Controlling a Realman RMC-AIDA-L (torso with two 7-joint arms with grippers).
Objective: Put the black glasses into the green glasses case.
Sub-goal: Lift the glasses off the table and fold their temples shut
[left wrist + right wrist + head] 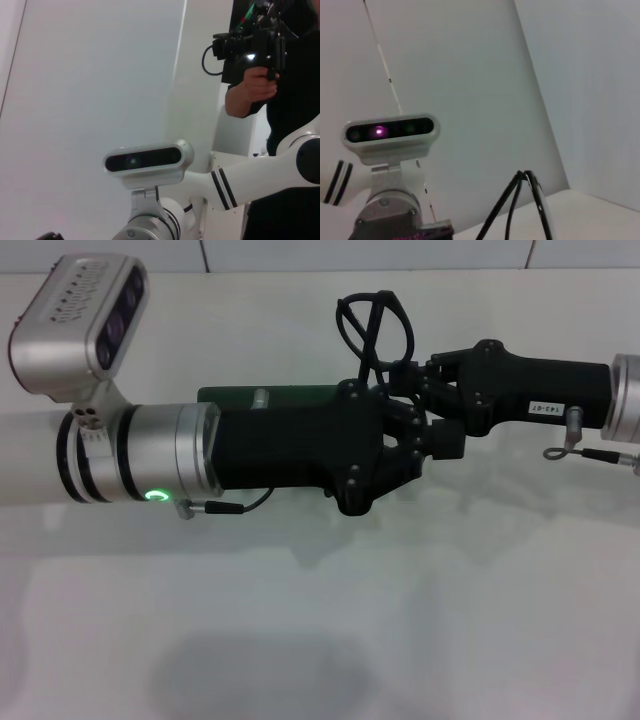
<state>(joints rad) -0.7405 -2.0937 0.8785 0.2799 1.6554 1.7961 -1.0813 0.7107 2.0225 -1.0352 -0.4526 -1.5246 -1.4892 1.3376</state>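
Note:
In the head view the black glasses [372, 322] stand up above the white table, their temple arms running down into my right gripper [400, 375], which reaches in from the right and is shut on them. The right wrist view shows the glasses [532, 200] close up, from below. Most of the green glasses case [268, 397] is hidden behind my left arm; only a strip of its far edge shows. My left gripper [405, 445] reaches in from the left over the case and meets the right gripper at mid-table.
The white table [320, 620] spreads around both arms. My left arm's wrist camera [80, 325] juts up at the far left. In the left wrist view a person holding a black camera [250, 50] stands behind my right arm [250, 175].

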